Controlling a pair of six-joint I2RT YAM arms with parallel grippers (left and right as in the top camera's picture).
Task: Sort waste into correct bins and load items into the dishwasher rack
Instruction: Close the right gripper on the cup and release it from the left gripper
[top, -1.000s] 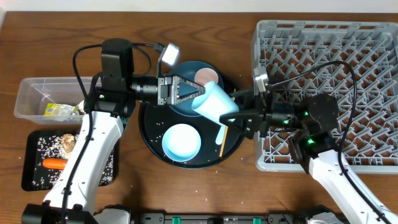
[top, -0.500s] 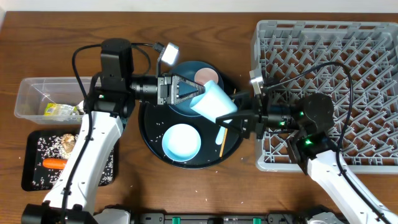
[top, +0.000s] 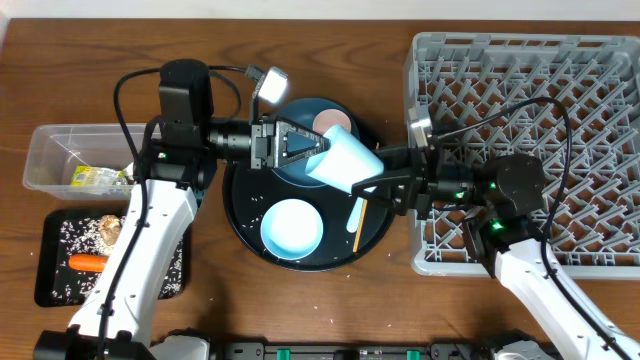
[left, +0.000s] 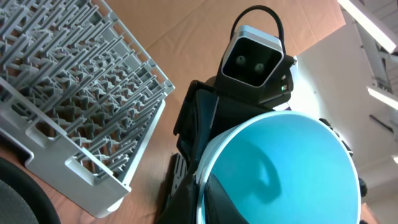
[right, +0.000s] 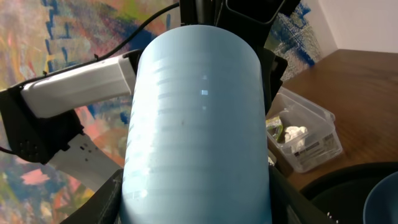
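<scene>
A light-blue cup (top: 343, 160) hangs tilted in mid-air left of the grey dishwasher rack (top: 560, 60), the orange carrot (top: 88, 263) lies in the rice-strewn black tray (top: 45, 285), the yellow-green wrapper (top: 95, 178) in the clear tub (top: 50, 150)

Light-blue cup (top: 345, 160) is hanging over the round tray (top: 240, 225), blocking the centre lane. Rack (top: 520, 90) is walling off the right, clear tub (top: 45, 160) crowding the left. Far table strip (top: 300, 40) is lying open.

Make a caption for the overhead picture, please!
Left pincer holds a light-blue cup out to the right pincer, above the round black tray.
</scene>
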